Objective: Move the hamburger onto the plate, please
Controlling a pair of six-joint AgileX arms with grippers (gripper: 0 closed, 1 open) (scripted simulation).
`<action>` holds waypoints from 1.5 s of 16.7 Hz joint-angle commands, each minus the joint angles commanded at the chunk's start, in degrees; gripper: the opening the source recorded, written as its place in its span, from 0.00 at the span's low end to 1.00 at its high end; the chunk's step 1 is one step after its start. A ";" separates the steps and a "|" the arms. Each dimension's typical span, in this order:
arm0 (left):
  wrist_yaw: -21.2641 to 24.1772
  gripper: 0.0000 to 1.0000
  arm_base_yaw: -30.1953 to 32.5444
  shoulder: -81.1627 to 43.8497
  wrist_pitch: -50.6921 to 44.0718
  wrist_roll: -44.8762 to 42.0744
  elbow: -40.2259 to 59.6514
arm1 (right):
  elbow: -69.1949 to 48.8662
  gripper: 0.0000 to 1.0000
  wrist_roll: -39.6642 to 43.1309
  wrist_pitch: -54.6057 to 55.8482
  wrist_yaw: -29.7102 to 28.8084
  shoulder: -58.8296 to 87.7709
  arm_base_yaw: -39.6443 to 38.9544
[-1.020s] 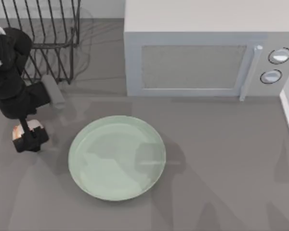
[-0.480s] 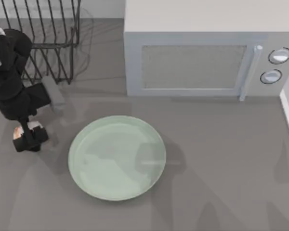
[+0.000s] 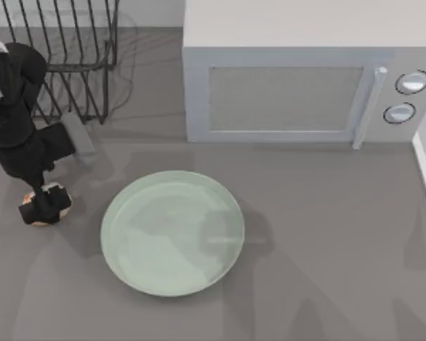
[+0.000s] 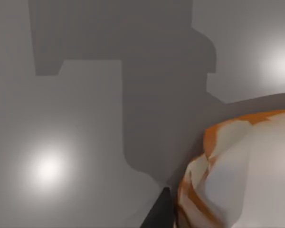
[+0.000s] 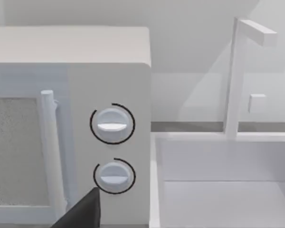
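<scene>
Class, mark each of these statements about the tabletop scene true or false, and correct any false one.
1. The small cream-and-orange hamburger already lies on the large round mint-green plate. False: it sits on the grey table, left of the plate.
2. The left end effector is at the hamburger. True.
3. The plate carries food. False: nothing lies on it.
4. A grey microwave stands behind the plate. True.
5. A black wire rack stands at the table's right. False: it is at the back left.
</scene>
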State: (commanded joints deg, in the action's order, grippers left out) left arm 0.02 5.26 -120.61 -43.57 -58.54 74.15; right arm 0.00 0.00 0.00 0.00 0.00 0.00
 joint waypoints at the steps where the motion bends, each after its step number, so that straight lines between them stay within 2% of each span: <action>1: 0.00 0.00 0.00 0.00 0.00 0.00 0.00 | 0.00 1.00 0.00 0.00 0.00 0.00 0.00; 6: 0.00 0.00 0.00 0.00 0.00 0.00 0.00 | 0.00 1.00 0.00 0.00 0.00 0.00 0.00; 7: 1.18 0.00 0.15 3.25 -3.17 0.91 0.66 | 0.00 1.00 0.00 0.00 0.00 0.00 0.00; 10: 1.10 0.00 0.10 3.84 -5.45 0.93 2.32 | 0.00 1.00 0.00 0.00 0.00 0.00 0.00; 18: 1.11 0.00 0.34 9.44 -22.73 1.03 13.59 | 0.00 1.00 0.00 0.00 0.00 0.00 0.00; 25: 1.08 0.00 1.10 9.74 -23.85 0.95 14.52 | 0.00 1.00 0.00 0.00 0.00 0.00 0.00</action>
State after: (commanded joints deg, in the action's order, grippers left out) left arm 1.10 6.36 -110.87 -67.42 -57.59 88.67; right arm 0.00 0.00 0.00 0.00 0.00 0.00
